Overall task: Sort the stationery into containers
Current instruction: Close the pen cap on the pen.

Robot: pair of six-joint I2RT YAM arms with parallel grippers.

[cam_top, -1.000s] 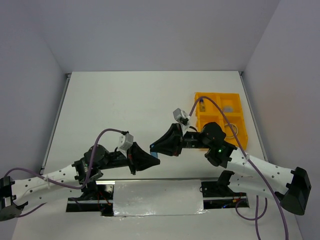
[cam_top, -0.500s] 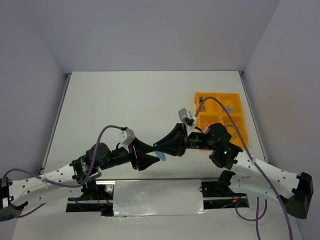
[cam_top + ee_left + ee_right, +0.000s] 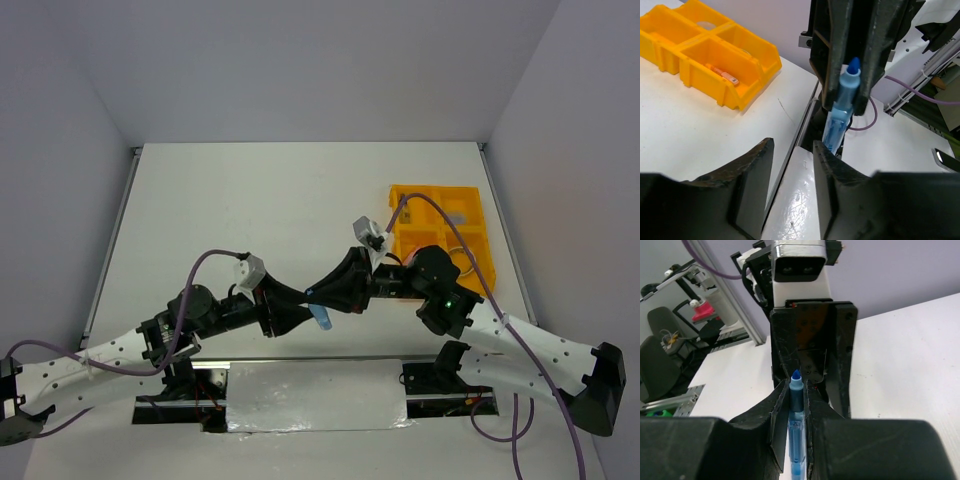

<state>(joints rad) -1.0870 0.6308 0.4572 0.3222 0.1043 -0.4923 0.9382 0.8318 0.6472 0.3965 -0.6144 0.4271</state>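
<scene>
Pincers of two robot arms meet tip to tip above the near middle of the white table (image 3: 250, 200). The right pincer (image 3: 795, 392) is clamped narrowly on a blue marker (image 3: 842, 107), gripping it along the barrel so the bare tip pokes out just past the fingers. The left pincer (image 3: 792, 150) faces it with its fingers spread and nothing between them, apparently positioned to take or release the marker in a handover. The yellow tray (image 3: 432, 188) sits well apart at the table's right side; one compartment holds a small orange piece (image 3: 722, 75). The marker is not yet sorted.
</scene>
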